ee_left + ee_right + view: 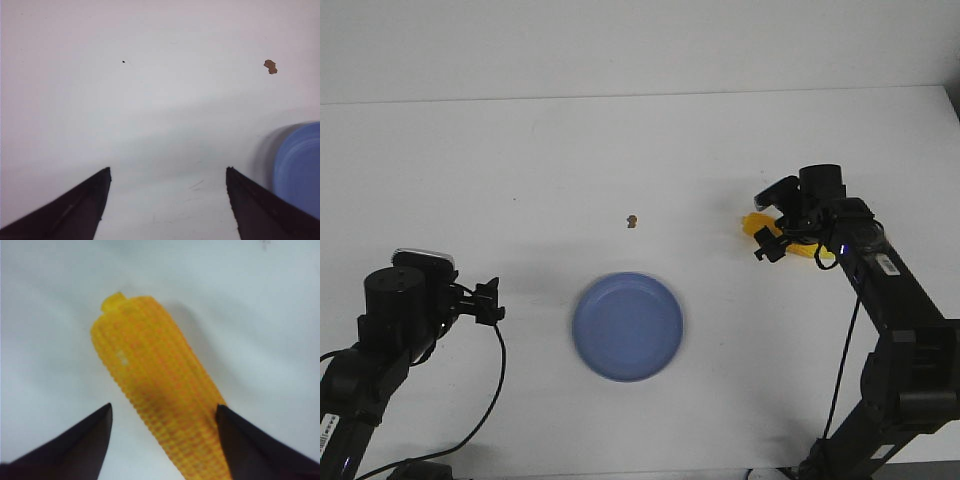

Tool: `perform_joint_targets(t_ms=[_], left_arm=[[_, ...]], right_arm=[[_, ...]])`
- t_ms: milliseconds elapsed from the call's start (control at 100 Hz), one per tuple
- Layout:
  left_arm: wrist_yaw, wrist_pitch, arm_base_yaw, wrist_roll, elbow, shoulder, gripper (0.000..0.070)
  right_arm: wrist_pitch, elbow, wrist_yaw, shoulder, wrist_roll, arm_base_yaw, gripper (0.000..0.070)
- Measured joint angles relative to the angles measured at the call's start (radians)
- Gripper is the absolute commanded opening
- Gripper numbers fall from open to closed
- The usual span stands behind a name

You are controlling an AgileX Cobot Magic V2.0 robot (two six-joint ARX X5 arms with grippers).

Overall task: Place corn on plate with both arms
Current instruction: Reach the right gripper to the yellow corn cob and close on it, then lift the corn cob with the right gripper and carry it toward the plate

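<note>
The yellow corn (756, 224) lies on the white table at the right, mostly hidden by my right arm in the front view. In the right wrist view the corn (160, 400) lies slanted between my open fingers; one finger touches its side, the other stands apart. My right gripper (772, 243) (165, 412) is open around the corn. The blue plate (627, 326) sits at the table's front centre. My left gripper (492, 302) (167, 172) is open and empty, left of the plate; the plate's edge (300, 167) shows beside it.
A tiny brown speck (632, 220) (270, 66) lies on the table beyond the plate. The table's far edge runs across the back of the front view.
</note>
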Motion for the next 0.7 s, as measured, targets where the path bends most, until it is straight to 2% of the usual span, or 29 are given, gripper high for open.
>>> perform_joint_targets(t_ms=[330, 370, 480, 520, 700], left_arm=[[0.000, 0.000, 0.000, 0.000, 0.000, 0.000, 0.0462], [0.000, 0.000, 0.000, 0.000, 0.000, 0.000, 0.0462], [0.000, 0.000, 0.000, 0.000, 0.000, 0.000, 0.0462], [0.000, 0.000, 0.000, -0.001, 0.000, 0.000, 0.0462], [0.000, 0.000, 0.000, 0.000, 0.000, 0.000, 0.0462]], right_arm=[[0.033, 0.006, 0.004, 0.073, 0.000, -0.012, 0.0476], [0.034, 0.006, 0.004, 0.078, 0.001, -0.012, 0.0434], [0.040, 0.006, 0.004, 0.079, 0.002, -0.012, 0.0187], [0.045, 0.006, 0.004, 0.079, 0.002, -0.012, 0.0139], [0.043, 0.006, -0.002, 0.077, 0.029, -0.012, 0.0132]])
